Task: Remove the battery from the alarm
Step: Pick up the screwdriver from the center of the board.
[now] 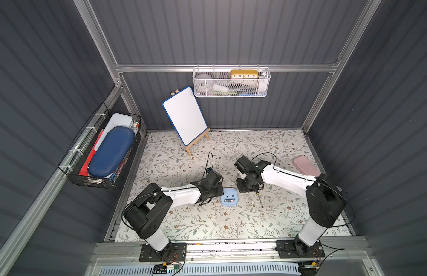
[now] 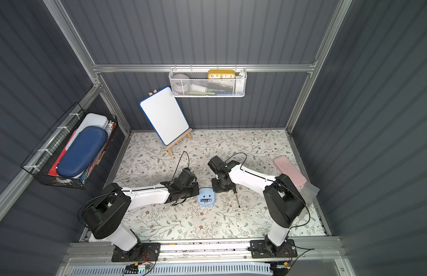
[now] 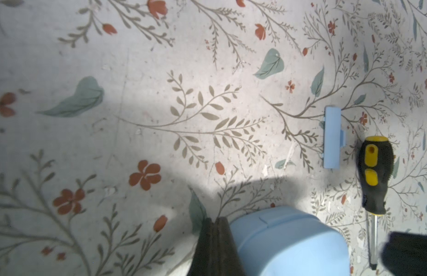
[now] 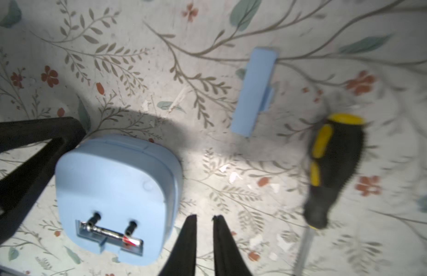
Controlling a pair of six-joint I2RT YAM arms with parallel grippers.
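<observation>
Right wrist: right pincer (image 4: 205,215) ajar, empty.

Qty: 2 grippers – left gripper (image 3: 216,221), right gripper (image 4: 205,218); 2 clocks – alarm (image 4: 117,176) & yellow clock (image 1: 244,74); 1 battery (image 4: 112,235); 1 blue cover (image 4: 255,90); 1 screwdriver (image 4: 334,172); 2 baskets – white mesh basket (image 1: 231,92), black wire basket (image 1: 93,182); 2 cases – pink case (image 1: 305,165), dark-blue case (image 1: 108,153); 1 whiteboard (image 1: 185,114) w/ 1 easel (image 1: 189,151)

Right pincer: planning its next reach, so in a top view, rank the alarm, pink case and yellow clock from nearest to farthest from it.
1. Alarm, beside the right pincer.
2. Pink case, near the table right edge.
3. Yellow clock, up in the white wall basket.
</observation>
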